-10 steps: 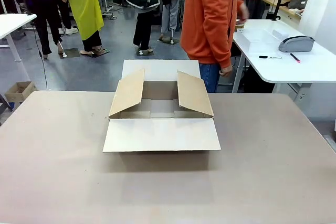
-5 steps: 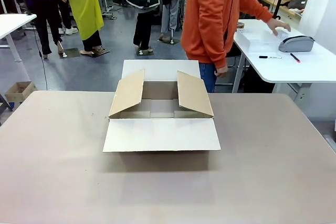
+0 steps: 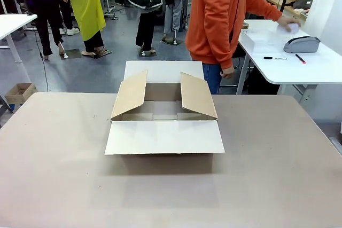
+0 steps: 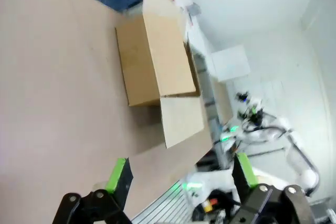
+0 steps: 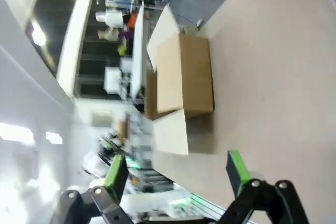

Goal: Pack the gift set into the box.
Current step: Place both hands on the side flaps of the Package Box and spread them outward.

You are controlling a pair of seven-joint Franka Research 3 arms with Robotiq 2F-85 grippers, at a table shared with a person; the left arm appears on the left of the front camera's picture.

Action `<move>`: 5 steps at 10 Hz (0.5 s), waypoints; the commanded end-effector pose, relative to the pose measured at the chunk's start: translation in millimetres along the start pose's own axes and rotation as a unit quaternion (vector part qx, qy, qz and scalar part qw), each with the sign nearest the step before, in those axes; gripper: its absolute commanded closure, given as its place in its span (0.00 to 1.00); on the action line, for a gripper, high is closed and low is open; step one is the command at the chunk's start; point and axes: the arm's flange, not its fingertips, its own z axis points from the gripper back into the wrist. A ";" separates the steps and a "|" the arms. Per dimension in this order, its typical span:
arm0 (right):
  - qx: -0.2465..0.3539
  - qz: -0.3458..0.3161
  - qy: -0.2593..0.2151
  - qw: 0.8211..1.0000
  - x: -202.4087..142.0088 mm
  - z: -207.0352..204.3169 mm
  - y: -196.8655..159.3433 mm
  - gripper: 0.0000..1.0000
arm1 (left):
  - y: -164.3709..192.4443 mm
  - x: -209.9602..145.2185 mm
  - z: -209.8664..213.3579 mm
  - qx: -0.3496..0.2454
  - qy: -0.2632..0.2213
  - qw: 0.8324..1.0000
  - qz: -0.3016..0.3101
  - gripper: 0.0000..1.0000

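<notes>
My left gripper (image 4: pixel 179 169) and right gripper (image 5: pixel 176 165) hang spread, empty, the box (image 4: pixel 157 66) well ahead; packing looks unstarted, next needing a piece from the person (image 3: pixel 219 20)

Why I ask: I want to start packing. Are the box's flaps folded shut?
No, in the front view the box stands with its near and far flaps spread open and the side flaps leaning inward.

Person's hand (image 3: pixel 289 21) reached out over white side table (image 3: pixel 315 67), since shifted slightly toward far edge.
</notes>
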 end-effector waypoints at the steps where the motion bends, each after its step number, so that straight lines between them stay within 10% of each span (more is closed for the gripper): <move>1: -0.086 0.136 0.019 0.987 -48.7 -98.4 98.0 0.00 | -88.3 -14.5 -94.0 0.067 0.125 0.987 -0.075 0.00; 4: -0.190 0.295 0.120 0.928 -111.1 -186.4 145.2 0.00 | -128.8 -42.7 -202.8 0.162 0.258 0.942 -0.137 0.00; 5: -0.124 0.203 0.073 0.968 -31.5 -128.0 151.9 0.00 | -127.9 -16.4 -149.8 0.094 0.172 0.976 -0.096 0.00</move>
